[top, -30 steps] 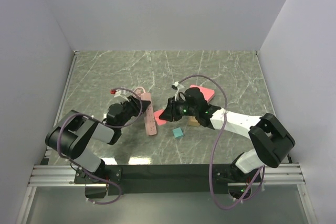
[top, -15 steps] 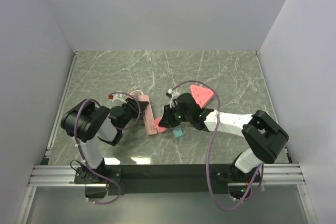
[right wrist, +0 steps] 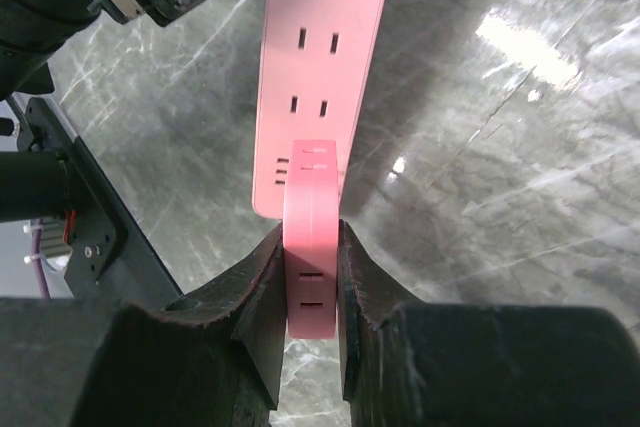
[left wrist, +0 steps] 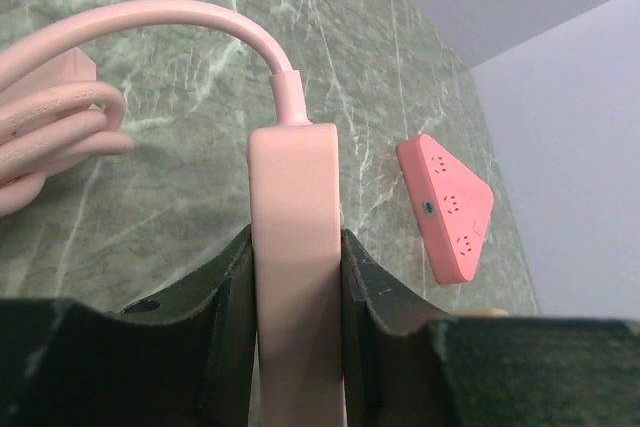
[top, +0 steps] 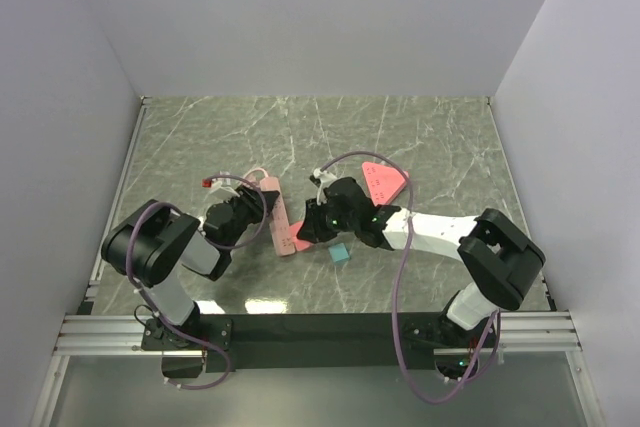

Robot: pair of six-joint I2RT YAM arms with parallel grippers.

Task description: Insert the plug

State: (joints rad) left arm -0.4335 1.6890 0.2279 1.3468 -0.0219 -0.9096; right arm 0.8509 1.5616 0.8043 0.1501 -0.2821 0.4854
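Since the earlier frame the right claw has been lowered a little beside the pink power strip, and the left arm's elbow has been shifted a little at the lower left. The right claw is seen closed narrowly on the plug, a flat pink piece held on edge between the two dark fingers, with small slots showing on its face. In the right wrist view the plug's far end is laid over the lower end of the strip, in line with the rows of slots; whether the two are touching cannot be told. The left claw is clamped on the same strip, which is gripped by its long sides in the lower middle of the left wrist view. From the strip's far end a pink cable is led up and bent over to the left of that frame, where it is gathered in loops. To the right, well apart from the strip, a pink triangular socket block is laid flat on the green marbled desk. A small teal cube is seen just below the right claw in the overhead view, near the lower centre
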